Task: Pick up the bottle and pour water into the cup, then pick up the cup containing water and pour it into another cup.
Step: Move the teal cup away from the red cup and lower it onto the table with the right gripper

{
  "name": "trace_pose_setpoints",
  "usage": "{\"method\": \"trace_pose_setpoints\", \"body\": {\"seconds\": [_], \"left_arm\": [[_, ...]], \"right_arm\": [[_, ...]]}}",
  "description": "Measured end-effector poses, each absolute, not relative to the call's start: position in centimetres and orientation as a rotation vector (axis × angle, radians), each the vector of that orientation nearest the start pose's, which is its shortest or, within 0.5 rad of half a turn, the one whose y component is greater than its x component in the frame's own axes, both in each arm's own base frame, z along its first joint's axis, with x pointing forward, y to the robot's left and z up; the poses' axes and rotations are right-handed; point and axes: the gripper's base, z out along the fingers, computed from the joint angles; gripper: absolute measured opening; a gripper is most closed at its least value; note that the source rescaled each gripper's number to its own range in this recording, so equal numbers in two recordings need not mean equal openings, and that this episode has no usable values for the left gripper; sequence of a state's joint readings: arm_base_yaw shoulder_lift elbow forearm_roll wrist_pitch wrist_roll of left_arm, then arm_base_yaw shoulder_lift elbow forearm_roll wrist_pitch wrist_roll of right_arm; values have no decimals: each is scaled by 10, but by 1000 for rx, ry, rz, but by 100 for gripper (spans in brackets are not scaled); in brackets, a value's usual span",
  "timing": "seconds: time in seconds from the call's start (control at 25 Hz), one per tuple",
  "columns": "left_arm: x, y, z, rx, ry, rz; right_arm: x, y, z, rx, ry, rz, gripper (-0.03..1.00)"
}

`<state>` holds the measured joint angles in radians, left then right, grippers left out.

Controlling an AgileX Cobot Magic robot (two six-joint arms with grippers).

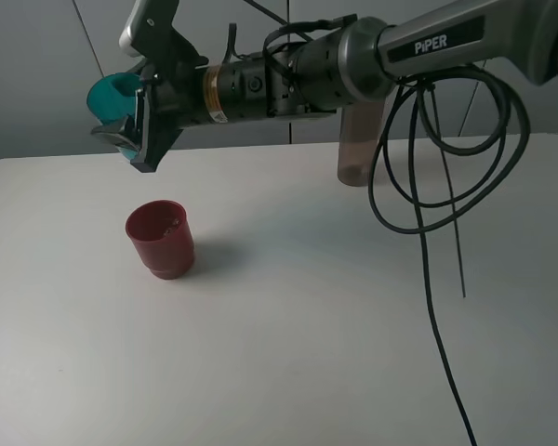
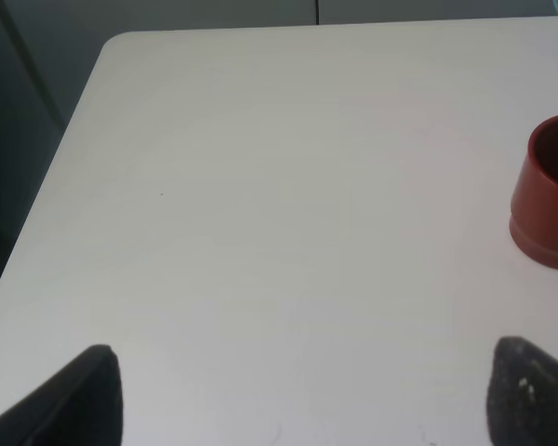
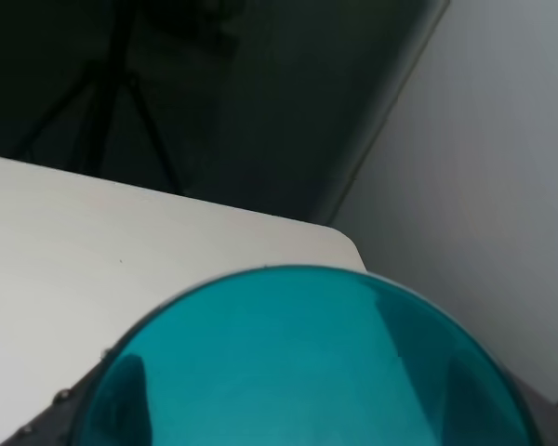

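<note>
The teal cup (image 1: pixel 110 97) lies tipped on its side in the air, long axis roughly level, held above and just behind the dark red cup (image 1: pixel 161 239), which stands upright on the white table (image 1: pixel 288 325). The right gripper (image 1: pixel 130 111) pinches the teal cup, its arm stretched level across the table from the right with the wrist rolled over. The bottle (image 1: pixel 357 149) stands upright at the table's far side, partly hidden by that arm. The left gripper (image 2: pixel 298 390) hovers high over bare table, fingertips (image 2: pixel 93 390) spread wide, holding nothing.
</note>
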<state>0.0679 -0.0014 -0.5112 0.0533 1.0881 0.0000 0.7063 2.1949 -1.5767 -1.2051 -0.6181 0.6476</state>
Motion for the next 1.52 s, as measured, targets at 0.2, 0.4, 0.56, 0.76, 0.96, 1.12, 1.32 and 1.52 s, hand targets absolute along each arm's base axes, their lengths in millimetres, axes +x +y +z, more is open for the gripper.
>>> {"method": "trace_pose_setpoints", "body": {"seconds": [0.2,0.4,0.56,0.76,0.96,1.12,1.32,1.52], "left_arm": [[-8,4,278,-74,2058,106],[-8,4,278,-74,2058,106],[-8,4,278,-74,2058,106],[-8,4,278,-74,2058,106],[-8,4,278,-74,2058,106],[-8,4,278,-74,2058,106],[-8,4,278,-74,2058,106],[-8,4,278,-74,2058,106]], "right_arm": [[332,334,200,-1264,1413,711,9],[321,294,204,-1213,1492,671,9],[314,254,201,-1134,1592,645,9],[307,201,189,-1041,1696,606,9],[304,155,166,-956,1779,551,9],[304,130,154,-896,1811,437,9],[315,115,138,-753,1862,388,9],[329,110,100,-569,1980,387,9]]}}
